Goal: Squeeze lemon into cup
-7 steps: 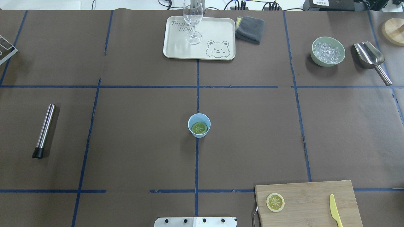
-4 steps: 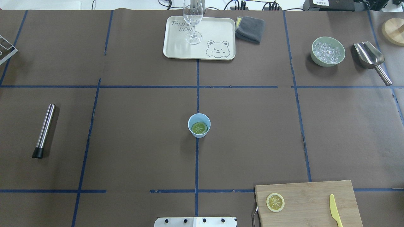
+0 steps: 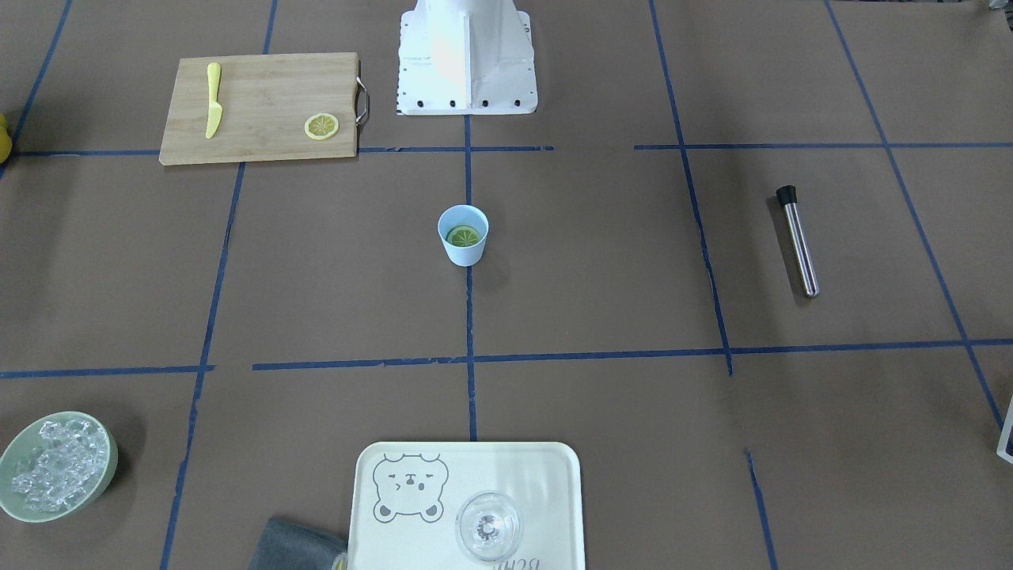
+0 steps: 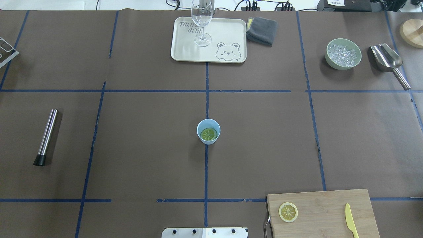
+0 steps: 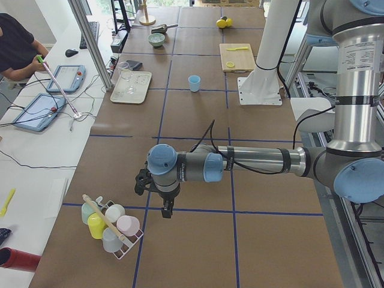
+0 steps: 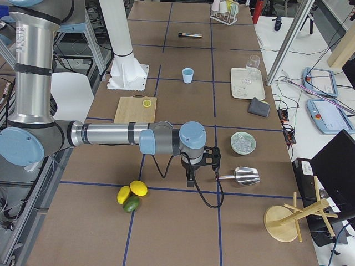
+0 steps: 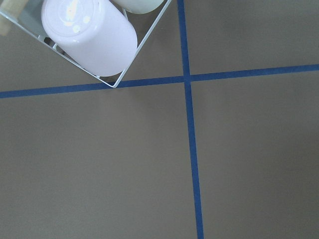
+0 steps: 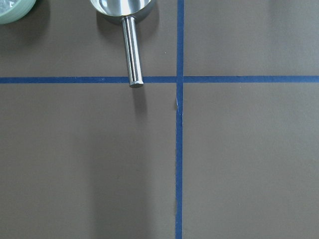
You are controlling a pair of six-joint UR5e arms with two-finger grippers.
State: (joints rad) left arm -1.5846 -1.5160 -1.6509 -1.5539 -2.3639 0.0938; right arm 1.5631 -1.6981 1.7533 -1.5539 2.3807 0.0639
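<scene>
Lemon partly hidden within cup

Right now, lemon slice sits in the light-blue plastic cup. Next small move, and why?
Probably swing the left gripper toward the black-tipped steel rod on the robot's left: the round greenish lemon slice lies inside the light-blue plastic cup, and the rod could press it.

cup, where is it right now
In the overhead view the cup stands near the middle, on the lengthwise blue tape line, with a lemon slice lying inside it.
</scene>
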